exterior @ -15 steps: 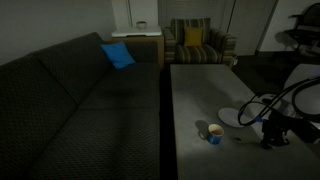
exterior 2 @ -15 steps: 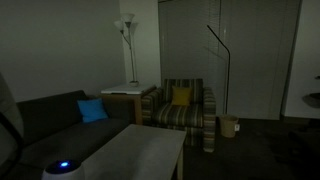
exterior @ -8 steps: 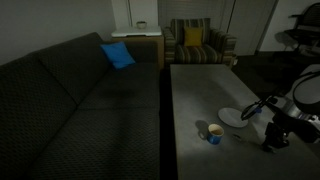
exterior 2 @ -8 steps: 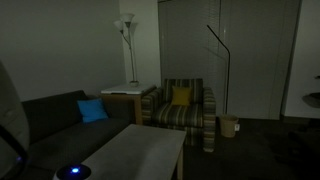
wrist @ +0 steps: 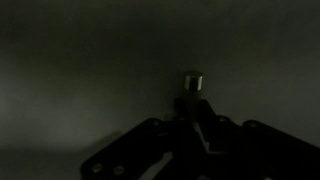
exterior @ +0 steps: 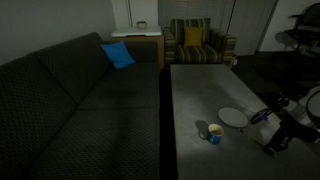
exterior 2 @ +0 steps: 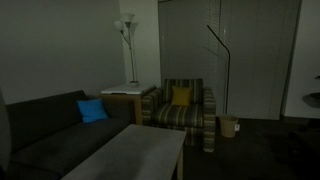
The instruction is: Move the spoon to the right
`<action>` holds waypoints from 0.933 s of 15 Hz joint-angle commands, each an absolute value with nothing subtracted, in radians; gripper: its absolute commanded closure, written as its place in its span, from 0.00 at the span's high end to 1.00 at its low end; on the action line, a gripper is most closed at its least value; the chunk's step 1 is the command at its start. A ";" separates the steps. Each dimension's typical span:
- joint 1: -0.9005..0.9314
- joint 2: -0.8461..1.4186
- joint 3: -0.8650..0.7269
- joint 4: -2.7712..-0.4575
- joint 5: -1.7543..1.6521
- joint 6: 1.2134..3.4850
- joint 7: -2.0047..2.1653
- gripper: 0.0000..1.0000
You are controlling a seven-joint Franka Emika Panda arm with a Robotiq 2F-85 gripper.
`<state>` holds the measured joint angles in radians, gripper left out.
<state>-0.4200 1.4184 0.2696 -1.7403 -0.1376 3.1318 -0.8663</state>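
Note:
In the wrist view my gripper (wrist: 192, 103) has its fingers closed together on a slender pale grey piece, the spoon (wrist: 192, 80), whose end sticks out just beyond the fingertips. In an exterior view my gripper (exterior: 271, 146) hangs low over the right edge of the grey table (exterior: 190, 95), to the right of the round white plate (exterior: 232, 117). The spoon is too small and dark to make out there. The small blue cup (exterior: 214, 134) stands left of the plate near the table's front.
A dark sofa (exterior: 80, 100) runs along the table's left side. A striped armchair (exterior: 196, 42) with a yellow cushion stands behind the table. The table's long top also shows in an exterior view (exterior 2: 140, 150). The room is very dim.
My arm and gripper have moved to the right, away from the plate and towards the table's right edge. The plate and cup have not moved.

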 commanded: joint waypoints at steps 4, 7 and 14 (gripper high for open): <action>-0.293 1.319 0.116 -1.866 -0.132 3.229 -0.512 0.04; -0.215 1.305 0.043 -1.874 -0.126 3.271 -0.340 0.04; -0.077 1.350 -0.077 -1.765 -0.094 3.285 -0.129 0.04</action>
